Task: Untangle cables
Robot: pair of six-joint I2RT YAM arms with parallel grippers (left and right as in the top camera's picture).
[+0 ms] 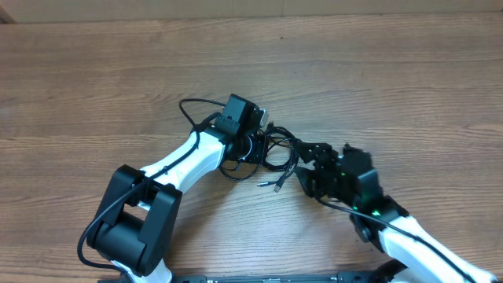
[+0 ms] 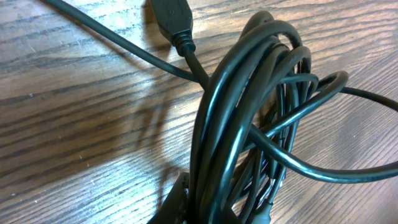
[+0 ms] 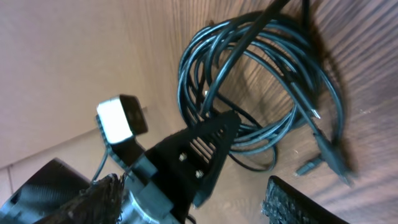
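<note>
— Where are the cables (image 1: 271,153)?
— Mid-frame on the wooden bench (image 1: 94,79): glossy black loops in one coil, a few strands straying.
— Hands?
— Left hand (image 1: 251,145) clamps them; right hand (image 3: 249,162) is spread wide, just right of them. Small plugs (image 1: 277,185) lie below.

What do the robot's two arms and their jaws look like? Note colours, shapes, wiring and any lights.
Both the left arm and the right arm have white links between bulky black joints. A thin black lead runs along the left arm. The right arm's black wrist carries green lights. Its jaws are black and rough-textured.
</note>
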